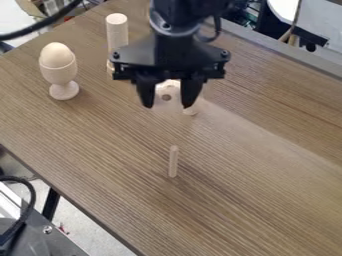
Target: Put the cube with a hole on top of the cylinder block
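Cube of pale wood (167, 89), with a dark round hole in the side facing the camera, is sitting between the fingers of the black two-finger hand (167, 104), below the middle of the desk's far side. The hand is holding it, its jaws standing apart by the cube's width; whether the cube is touching the desk I cannot tell. Just beside it, by the fingertip on the view's right, a pale wooden piece with a rounded lower end (191, 110) is peeking out; the hand is hiding most of it, so I cannot tell its full shape. The black robot arm (184, 11) is coming in from the top.

Nearer the camera, a thin pale wooden peg (174, 161) is pointing up the view, well apart from the cube. Toward the desk's upper-left edge, a tall pale wooden cylinder (117, 34) is standing upright. Nearer the left corner, a pale wooden egg cup (59, 75) is standing with a pale wooden egg (56, 54) in it. All of these are sharing a brown wood-grain desk (267, 185), and a grey rail (284, 48) is running along its far edge.
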Robot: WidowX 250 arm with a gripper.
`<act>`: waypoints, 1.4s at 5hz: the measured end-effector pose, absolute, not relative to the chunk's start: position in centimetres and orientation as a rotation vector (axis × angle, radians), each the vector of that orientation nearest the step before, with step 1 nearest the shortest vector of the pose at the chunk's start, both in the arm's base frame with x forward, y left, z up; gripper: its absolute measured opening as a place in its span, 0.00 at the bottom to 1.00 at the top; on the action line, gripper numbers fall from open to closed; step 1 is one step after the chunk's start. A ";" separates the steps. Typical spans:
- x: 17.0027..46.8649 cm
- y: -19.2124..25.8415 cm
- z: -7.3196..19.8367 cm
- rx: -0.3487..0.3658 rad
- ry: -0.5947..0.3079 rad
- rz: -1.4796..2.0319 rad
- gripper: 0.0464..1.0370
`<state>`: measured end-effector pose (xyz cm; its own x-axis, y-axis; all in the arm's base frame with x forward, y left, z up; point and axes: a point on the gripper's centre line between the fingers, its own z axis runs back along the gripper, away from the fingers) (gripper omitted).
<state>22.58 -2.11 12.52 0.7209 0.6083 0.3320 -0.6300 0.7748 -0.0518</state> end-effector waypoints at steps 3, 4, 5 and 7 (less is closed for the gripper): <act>21.7 -4.2 10.5 0.056 -0.273 0.685 0.51; 21.8 -4.7 10.2 0.045 -0.264 0.688 0.51; 21.8 -4.8 9.9 0.049 -0.252 0.688 0.51; 21.5 -4.8 9.3 0.074 -0.239 0.656 0.51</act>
<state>21.48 -4.81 9.31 0.7661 0.5951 0.2428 -0.6120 0.7908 -0.0070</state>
